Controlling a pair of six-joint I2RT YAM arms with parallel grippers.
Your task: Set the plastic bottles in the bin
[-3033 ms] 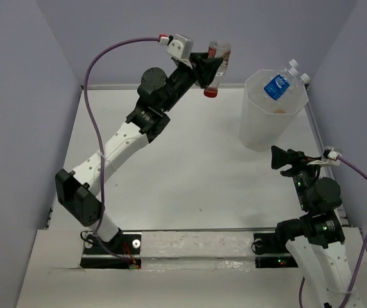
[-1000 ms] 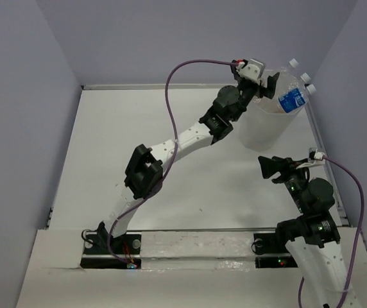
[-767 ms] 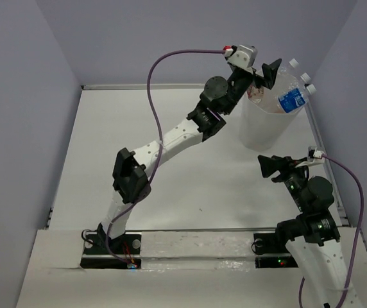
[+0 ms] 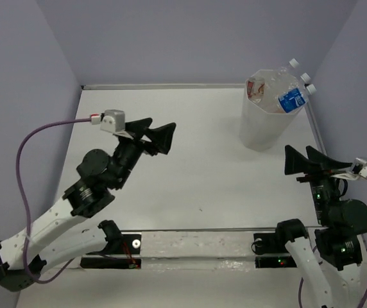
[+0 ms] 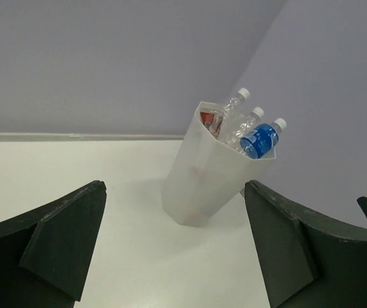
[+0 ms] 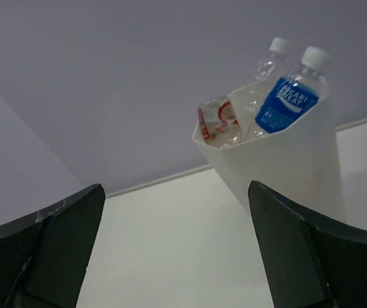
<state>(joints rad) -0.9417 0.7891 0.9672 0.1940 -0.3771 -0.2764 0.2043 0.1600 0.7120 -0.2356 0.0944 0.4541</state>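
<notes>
The bin, a tall translucent white tub, stands at the far right of the table. Several plastic bottles stick out of its top: a blue-labelled one leaning over the right rim, a red-labelled one at the left rim, and clear ones with white caps. My left gripper hovers open and holds nothing over the table's middle left, well clear of the bin. In the left wrist view the bin shows between its fingers. My right gripper is open and holds nothing, just in front of the bin.
Purple-grey walls close the table in on the left, back and right. A thin rail runs along the back edge. A purple cable loops off the left wrist. The arm bases sit on the near edge.
My left arm has pulled back from the bin's rim to the table's middle left, its jaws holding nothing. The right gripper has opened wider and shifted right.
</notes>
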